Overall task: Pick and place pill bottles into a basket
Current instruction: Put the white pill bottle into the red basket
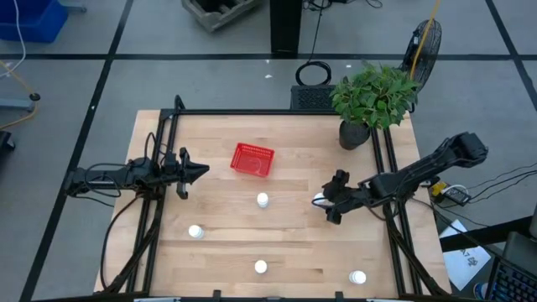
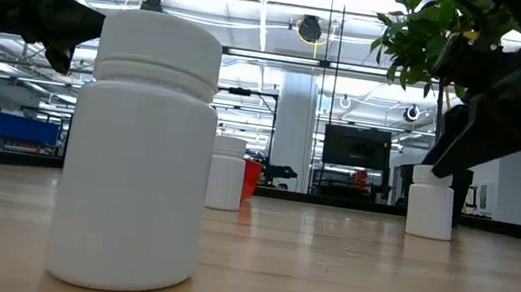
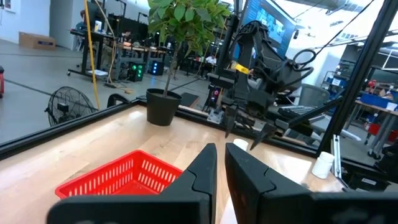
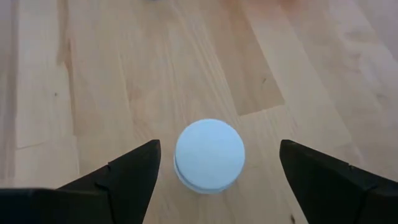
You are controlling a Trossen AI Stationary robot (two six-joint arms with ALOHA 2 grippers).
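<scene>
On the tabletop (image 1: 218, 239): we see a pale wood surface carrying everything listed below.
Bottle look: each pill bottle is a small white cylinder with a round white cap; from above only the cap shows as a white disc.
Bottle count: we count five, all upright.
Bottle one (image 1: 263, 200): near the middle, just in front of the basket.
Bottle two (image 1: 195, 231): toward the left front.
Bottle three (image 1: 261, 268): at the front centre; it looms large in the low view.
Bottle four (image 1: 358, 277): at the front right.
Bottle five (image 4: 209, 155): right of centre, directly under the right gripper.
Basket (image 1: 252, 159): one, red mesh, rectangular, behind the centre; we see no bottle in it.
Right gripper (image 4: 217, 171): jaws spread wide on either side of bottle five, not touching it.
Left gripper (image 3: 220, 168): over the left edge, beside the basket, jaws together and holding nothing.
Plant (image 1: 375, 94): one, leafy, in a dark pot at the back right corner.
</scene>
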